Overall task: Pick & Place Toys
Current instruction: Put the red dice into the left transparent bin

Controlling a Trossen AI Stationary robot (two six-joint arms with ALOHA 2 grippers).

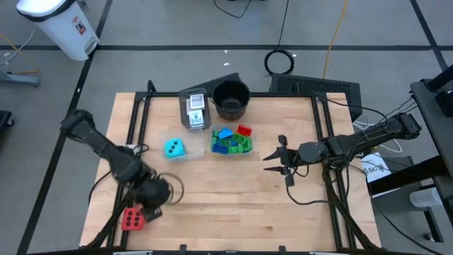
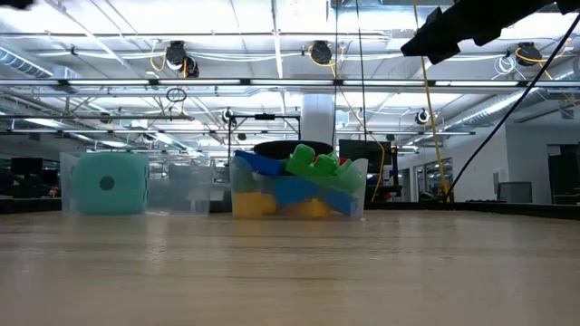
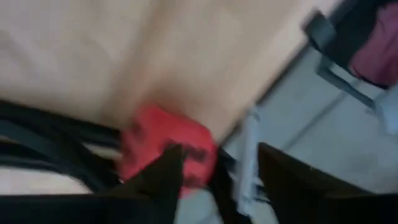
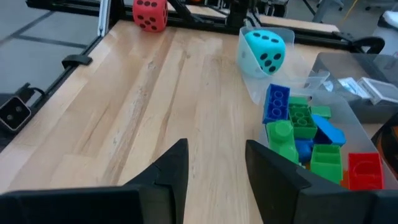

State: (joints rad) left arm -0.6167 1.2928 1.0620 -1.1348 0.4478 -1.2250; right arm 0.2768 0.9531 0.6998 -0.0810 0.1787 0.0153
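- Two grippers in play; the left gripper [image 1: 145,207] moves fast, well above the table's near-left corner, the right gripper [image 1: 279,160] waits mid-right above bare wood
- Left fingers [image 3: 163,176] stand apart in the left wrist view, nothing pinched between them; the red dotted plastic cube [image 1: 132,219] lies beyond and a little to the side of the fingertips, below them and not touching
- Cube sits at the very edge of the light wooden table [image 1: 233,205], beside the black frame rail; no long axis to align with, any face pair would serve
- Judgement: left arm is much the nearer; the red cube is well apart from the right gripper
- Right fingers [image 4: 173,167] are narrowly parted and empty, facing the clear plastic tub of small blue, green and red building blocks [image 1: 231,141]
- Cyan dotted cube [image 1: 175,148] rests in its own clear tub [image 1: 191,146], left of the block tub, in front of the black round pot [image 1: 231,100]
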